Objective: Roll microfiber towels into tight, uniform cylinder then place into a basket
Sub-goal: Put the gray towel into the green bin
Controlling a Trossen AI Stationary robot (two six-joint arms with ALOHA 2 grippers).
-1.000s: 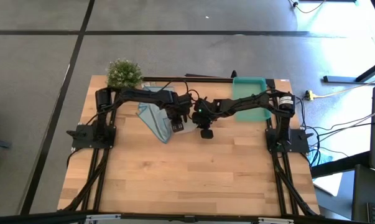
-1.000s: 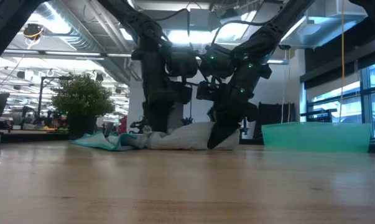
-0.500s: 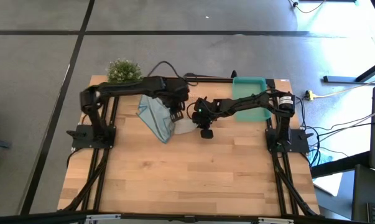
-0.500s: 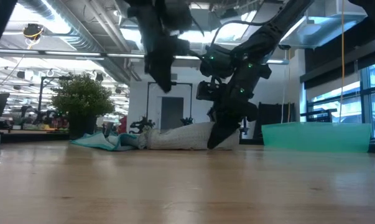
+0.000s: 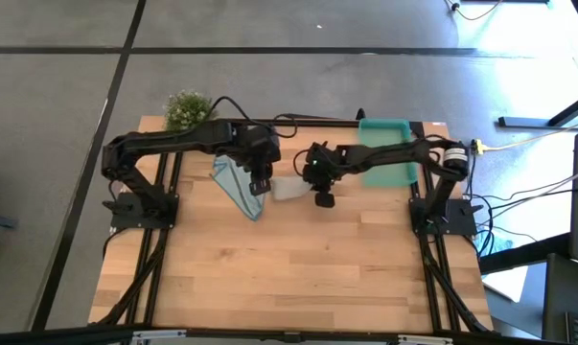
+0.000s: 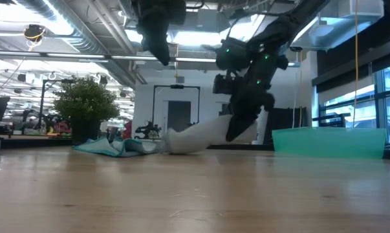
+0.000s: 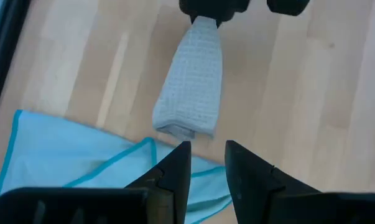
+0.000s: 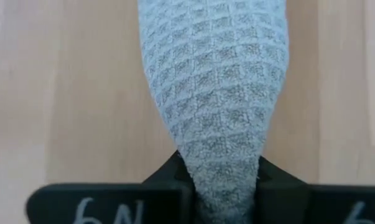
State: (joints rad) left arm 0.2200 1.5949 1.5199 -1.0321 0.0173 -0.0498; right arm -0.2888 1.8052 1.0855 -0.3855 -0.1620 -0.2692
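High view shows our right claw (image 5: pixel 320 188) pinching one end of the rolled grey towel (image 5: pixel 287 189), its long axis running away from the basket (image 5: pixel 385 164) toward the blue towel (image 5: pixel 237 182) flat on the worktop (image 5: pixel 298 268). Our left claw (image 5: pixel 259 182) hovers above, fingers parted, empty. The basket lies behind our right arm.

The rolled towel (image 5: pixel 285 189) lies between the left gripper (image 5: pixel 258 182) and the right gripper (image 5: pixel 317 188), one end in the right gripper. The flat towel (image 5: pixel 235 185) lies under the left gripper. The basket (image 5: pixel 386 163) sits behind the right gripper, the plant (image 5: pixel 187 109) behind the left.
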